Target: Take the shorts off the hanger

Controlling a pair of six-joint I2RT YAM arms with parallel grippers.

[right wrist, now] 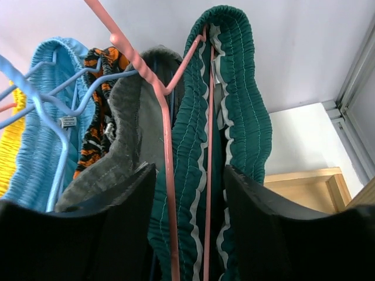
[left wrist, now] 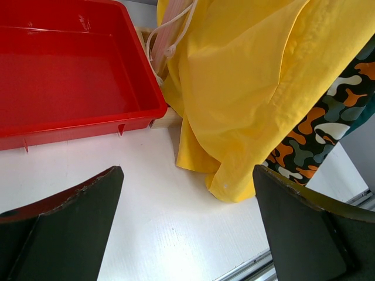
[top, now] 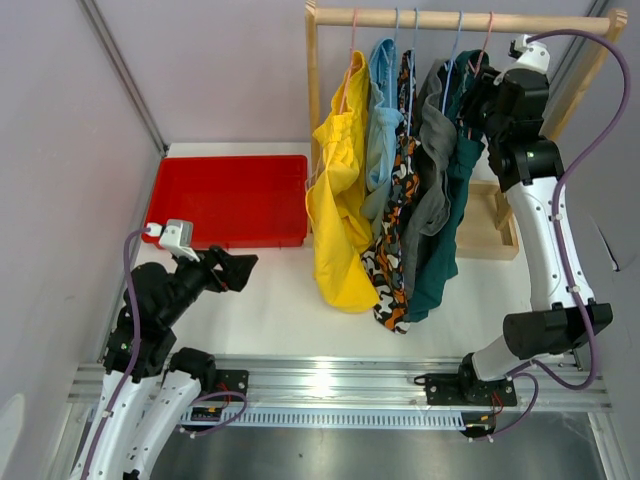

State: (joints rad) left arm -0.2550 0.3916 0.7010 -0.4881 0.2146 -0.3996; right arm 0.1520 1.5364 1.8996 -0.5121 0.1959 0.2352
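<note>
I judge the task to be at its opening step: all five pairs hang from the wooden rail (top: 450, 18) at 12 o'clock in the top view, none yet off. The right gripper (right wrist: 188, 170) is raised to the rail's right end, at about 1 o'clock, facing the dark teal shorts (right wrist: 234, 88). Its jaws are half open and closing, with nothing clamped. In the right wrist view, the pink hanger (right wrist: 167, 146) and the elastic waistband of the teal pair run down between the two fingers, the hanger wire closer to the picture-left finger (right wrist: 117, 222). I cannot tell whether cloth touches either pad. The grey shorts (right wrist: 126, 129) hang just beside, toward 9 o'clock, then the camouflage shorts (right wrist: 96, 117), the light blue shorts (right wrist: 35, 158) and the yellow shorts (top: 340, 220). The left gripper (left wrist: 187, 175) sits well above the table (top: 280, 300) at 8 o'clock, jaws spread and empty, near the red tray (top: 230, 235) and pointing at the yellow hem, apart from it. In my judgement, the next move calls for closing fully on the teal waistband alone, not the wire, then drawing it down off the hanger. The risk is catching the wire or the grey pair alongside.
</note>
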